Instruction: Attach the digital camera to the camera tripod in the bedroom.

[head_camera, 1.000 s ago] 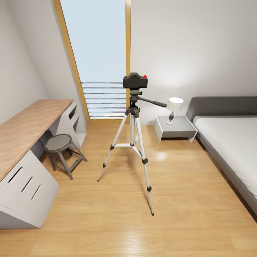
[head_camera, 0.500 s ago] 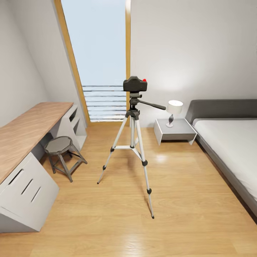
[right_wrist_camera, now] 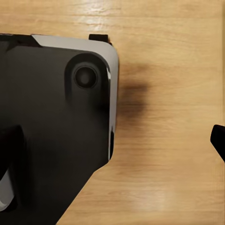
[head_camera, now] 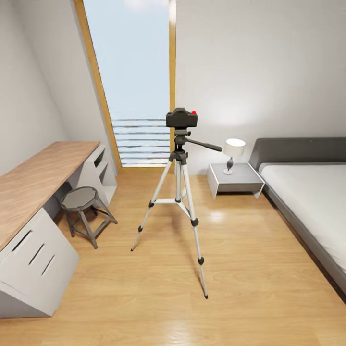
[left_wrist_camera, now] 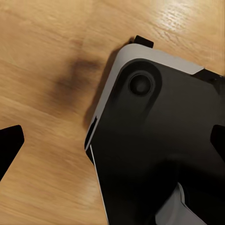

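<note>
Standing near the middle of the head view, the tripod (head_camera: pixel 179 202) has three thin silver legs with black joints and black feet spread on the light wood floor (head_camera: pixel 240 269), a silver brace between the legs, and a black head with a long black handle pointing toward the right of the frame. The camera (head_camera: pixel 181 117), a small black box with a round red button at its top right corner, sits on top of that head, in front of the tall wood-framed window (head_camera: pixel 134 81) in the upper middle of the frame. No brand, label or writing can be read on either of them.

At the left edge a long wooden desk (head_camera: pixel 33 178) runs along the grey wall over grey cabinets with slot openings, and a low grey stool (head_camera: pixel 82 206) stands just beside it. Right of the tripod, a grey nightstand (head_camera: pixel 234 179) carries a small lamp (head_camera: pixel 233 149) with a white shade, and the grey-framed bed (head_camera: pixel 307 192) with its white mattress runs down the right edge.

In the left wrist view, the left gripper's (left_wrist_camera: pixel 112 140) dark fingertips show at opposite edges of the frame, set wide apart with nothing between them, above the robot's black and grey base (left_wrist_camera: pixel 154 140) and the floor. In the right wrist view, the right gripper's (right_wrist_camera: pixel 117 140) fingertips likewise sit far apart, holding nothing.
</note>
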`<state>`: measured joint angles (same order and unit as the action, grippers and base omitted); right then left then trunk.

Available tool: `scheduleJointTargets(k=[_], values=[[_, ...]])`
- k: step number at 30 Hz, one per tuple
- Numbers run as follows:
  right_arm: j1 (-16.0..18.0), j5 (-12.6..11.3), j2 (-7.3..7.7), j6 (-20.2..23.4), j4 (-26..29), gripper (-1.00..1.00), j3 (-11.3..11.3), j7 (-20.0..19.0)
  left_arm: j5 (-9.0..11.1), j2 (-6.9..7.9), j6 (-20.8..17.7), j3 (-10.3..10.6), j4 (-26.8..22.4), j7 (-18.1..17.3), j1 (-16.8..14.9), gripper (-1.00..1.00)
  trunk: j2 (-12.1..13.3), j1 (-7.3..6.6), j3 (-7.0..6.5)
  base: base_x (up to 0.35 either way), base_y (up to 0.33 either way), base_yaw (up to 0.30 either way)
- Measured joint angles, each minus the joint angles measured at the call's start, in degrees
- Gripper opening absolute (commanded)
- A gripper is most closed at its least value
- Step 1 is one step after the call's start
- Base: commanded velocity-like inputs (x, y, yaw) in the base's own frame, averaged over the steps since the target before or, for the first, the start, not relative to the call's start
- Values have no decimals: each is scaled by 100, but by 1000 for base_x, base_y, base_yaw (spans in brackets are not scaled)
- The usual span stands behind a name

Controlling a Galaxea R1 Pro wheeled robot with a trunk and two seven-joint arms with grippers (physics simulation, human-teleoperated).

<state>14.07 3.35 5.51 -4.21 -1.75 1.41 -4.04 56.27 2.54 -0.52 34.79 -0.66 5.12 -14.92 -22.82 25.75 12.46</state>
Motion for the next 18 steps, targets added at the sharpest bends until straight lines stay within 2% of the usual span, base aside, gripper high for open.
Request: scheduleJointTargets(k=[18], values=[[-2,0,-30,59,0,100,0,14,-4,0,1,3,1,-2,0,100,0,0,-166,0,0,0]])
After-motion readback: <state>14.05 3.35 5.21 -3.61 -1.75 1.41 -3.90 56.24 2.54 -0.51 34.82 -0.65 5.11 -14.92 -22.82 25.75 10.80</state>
